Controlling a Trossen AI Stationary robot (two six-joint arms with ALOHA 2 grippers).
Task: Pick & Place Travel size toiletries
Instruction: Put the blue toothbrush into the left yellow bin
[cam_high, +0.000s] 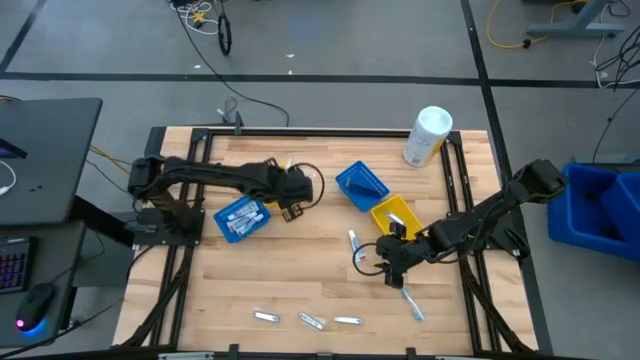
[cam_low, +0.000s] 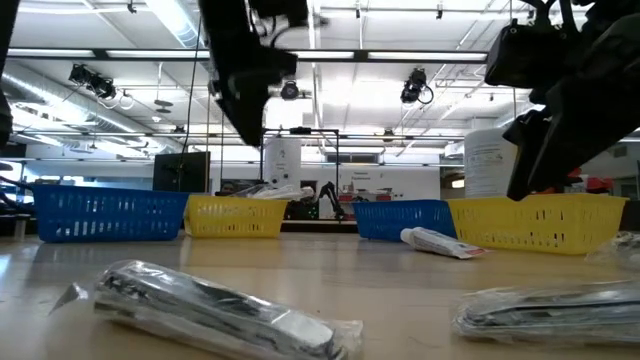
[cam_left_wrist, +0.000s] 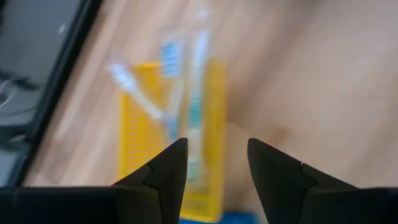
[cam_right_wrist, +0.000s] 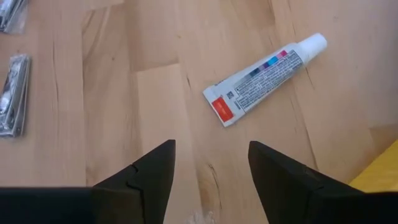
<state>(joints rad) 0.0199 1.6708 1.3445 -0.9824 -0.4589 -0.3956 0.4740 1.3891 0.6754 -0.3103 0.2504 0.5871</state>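
Note:
My left gripper (cam_high: 291, 208) (cam_left_wrist: 217, 152) hangs open above a yellow bin (cam_left_wrist: 134, 130) at the table's left. Several toothbrushes (cam_left_wrist: 186, 93) lie in that bin, and nothing is between the fingers. Beside it, a blue bin (cam_high: 240, 218) holds more small items. My right gripper (cam_high: 383, 262) (cam_right_wrist: 211, 155) is open too, tilted down over bare wood right of centre. A white toothpaste tube (cam_right_wrist: 261, 78) (cam_high: 354, 243) lies flat on the table just beyond its fingertips. A light-blue toothbrush (cam_high: 412, 303) lies near the right arm. Three clear-wrapped items (cam_high: 312, 321) lie along the near edge.
A second blue bin (cam_high: 360, 185) and a second yellow bin (cam_high: 395, 215) stand right of centre. A large white cylindrical container (cam_high: 430, 135) stands at the far right. Black frame rails (cam_high: 470, 230) run along the table's sides. Bare wood lies at the table's centre.

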